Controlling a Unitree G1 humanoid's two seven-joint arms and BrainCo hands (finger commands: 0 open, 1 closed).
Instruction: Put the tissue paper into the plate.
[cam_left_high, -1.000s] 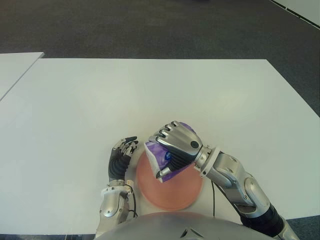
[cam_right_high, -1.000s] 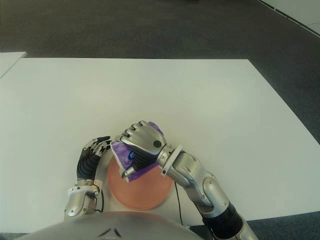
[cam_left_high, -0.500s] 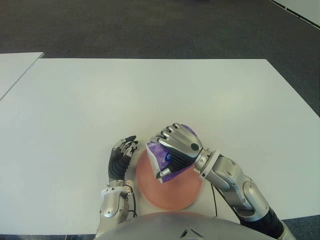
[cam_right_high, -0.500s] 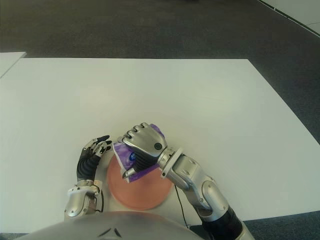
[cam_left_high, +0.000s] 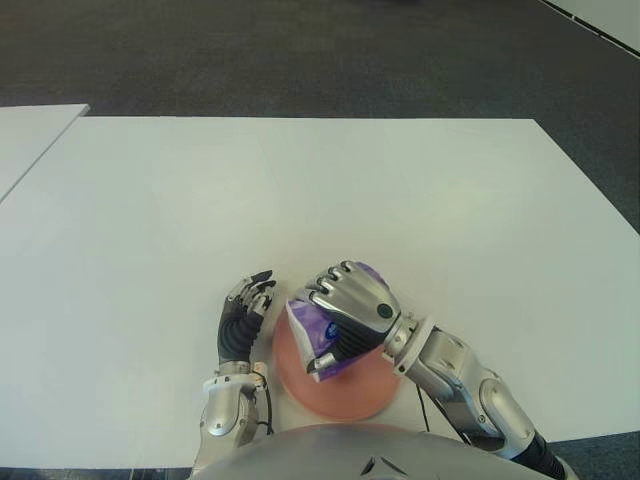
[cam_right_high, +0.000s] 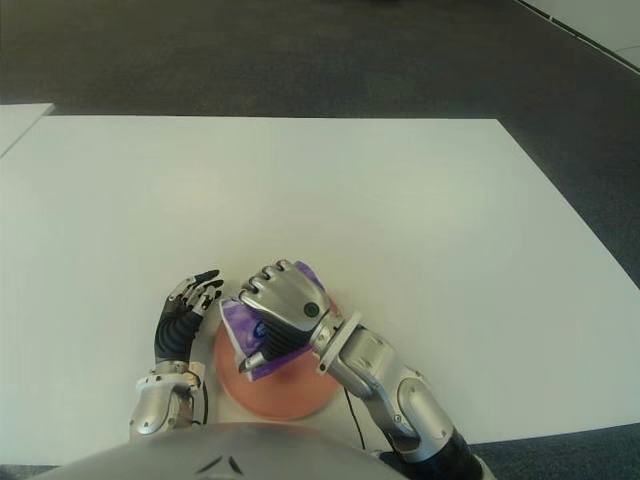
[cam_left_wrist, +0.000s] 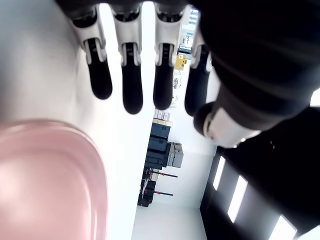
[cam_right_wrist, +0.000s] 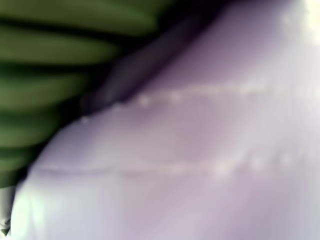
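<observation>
Both arms are finished in brushed silver metal with chunky rounded shells. The right hand (cam_left_high: 350, 305) is capped by a smooth silver back plate with one dark round dot set into it, and ribbed silver knuckles are seen along its front. A ringed silver wrist collar follows, then a black band further up the forearm. The left hand (cam_left_high: 240, 318) is built from black segmented fingers (cam_left_wrist: 131, 80) with white-and-silver joint pieces. A thin black cable is looped by its wrist.
</observation>
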